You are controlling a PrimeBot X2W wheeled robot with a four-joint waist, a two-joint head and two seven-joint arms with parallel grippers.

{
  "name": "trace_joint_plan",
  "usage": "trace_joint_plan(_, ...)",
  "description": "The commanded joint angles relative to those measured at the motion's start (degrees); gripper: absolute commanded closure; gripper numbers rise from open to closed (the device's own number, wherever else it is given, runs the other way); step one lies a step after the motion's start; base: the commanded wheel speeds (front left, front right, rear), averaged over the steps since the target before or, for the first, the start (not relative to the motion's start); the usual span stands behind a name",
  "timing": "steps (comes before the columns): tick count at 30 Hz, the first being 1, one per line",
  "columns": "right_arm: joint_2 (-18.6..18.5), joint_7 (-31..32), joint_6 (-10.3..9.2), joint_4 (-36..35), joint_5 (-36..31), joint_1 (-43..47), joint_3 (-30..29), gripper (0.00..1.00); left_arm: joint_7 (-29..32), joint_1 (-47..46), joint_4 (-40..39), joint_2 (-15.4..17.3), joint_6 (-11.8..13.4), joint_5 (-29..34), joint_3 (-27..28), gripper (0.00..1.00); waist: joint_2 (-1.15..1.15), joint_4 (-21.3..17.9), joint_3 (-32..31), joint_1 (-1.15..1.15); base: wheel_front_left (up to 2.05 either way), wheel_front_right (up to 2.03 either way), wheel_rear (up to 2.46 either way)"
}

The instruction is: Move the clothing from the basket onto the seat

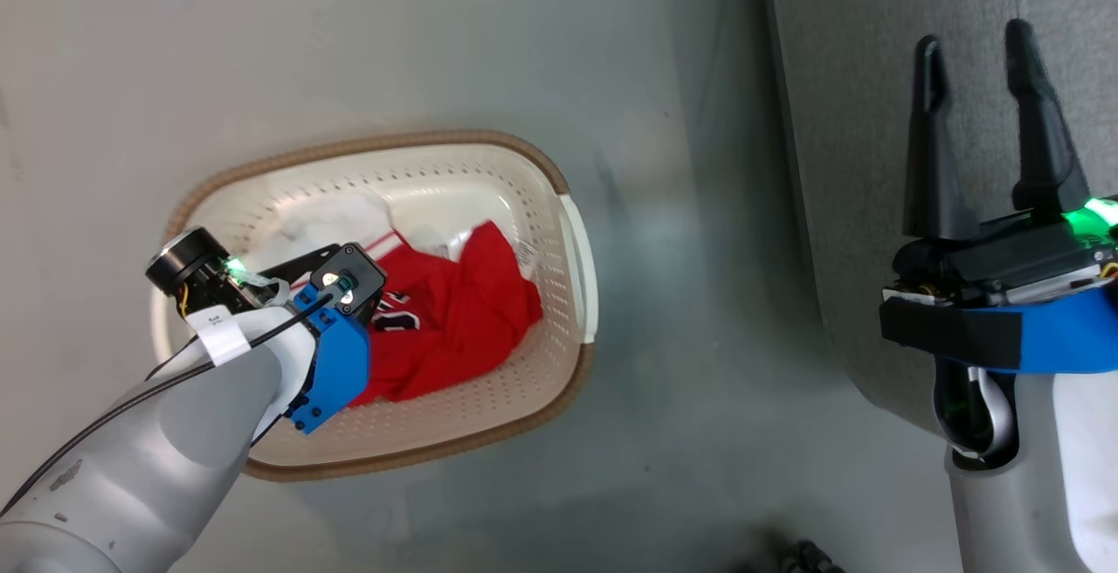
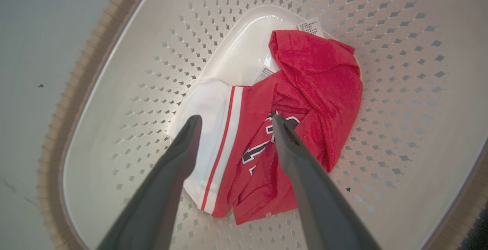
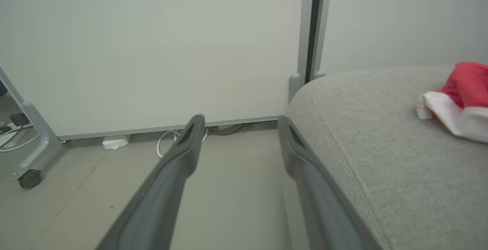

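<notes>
The left tool (image 2: 236, 119) hangs inside the basket (image 2: 114, 128), its fingers spread wide and empty on either side of the white-striped edge of the red clothing (image 2: 312, 90) crumpled on the basket's base; it looks poised to close on that fold. The right tool (image 1: 972, 38) is just as wide open and holds nothing, parked over the edge of the grey seat (image 3: 381, 147), probably so as not to crowd the other arm. One red-and-white garment (image 3: 461, 90) already lies on the seat. The basket stands on a smooth grey floor (image 1: 681, 363) near the seat, and a pale wall (image 3: 152, 52) with loose cables (image 3: 167, 143) at its foot rises behind
</notes>
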Motion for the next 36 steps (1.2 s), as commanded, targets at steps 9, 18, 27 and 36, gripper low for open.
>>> trace_joint_plan(9, 0.1, -0.2, 0.03, -3.1, 1.8, -1.4, -0.2, 0.00, 11.5, -2.0, -0.2, 2.6, 0.0, 11.2, -0.3, 0.00, 0.00, -4.6, 10.4, -0.02, 0.00, 0.00, 0.00)
trace_joint_plan(18, 0.1, -0.2, 0.03, -6.1, 1.3, -0.9, 0.1, 0.00, 13.5, -5.8, 4.5, 2.5, 0.0, 18.3, -0.3, 0.00, 0.00, -4.9, 15.3, -0.02, 0.00, 0.00, 0.00)
trace_joint_plan(27, 0.1, -0.2, 0.03, -8.1, 0.7, -0.6, 0.6, 0.00, 12.8, -8.5, 9.3, 0.2, 0.0, 19.3, -0.3, 0.00, 0.00, -5.2, 18.0, -0.02, 0.00, 0.00, 0.00)
trace_joint_plan(36, 0.1, -0.2, 0.03, -8.2, 0.2, -1.2, 0.7, 0.00, 12.5, -8.8, 11.6, -3.8, 0.0, 20.4, -0.3, 1.00, 0.00, -4.9, 17.8, -0.02, 0.00, 0.00, 0.00)
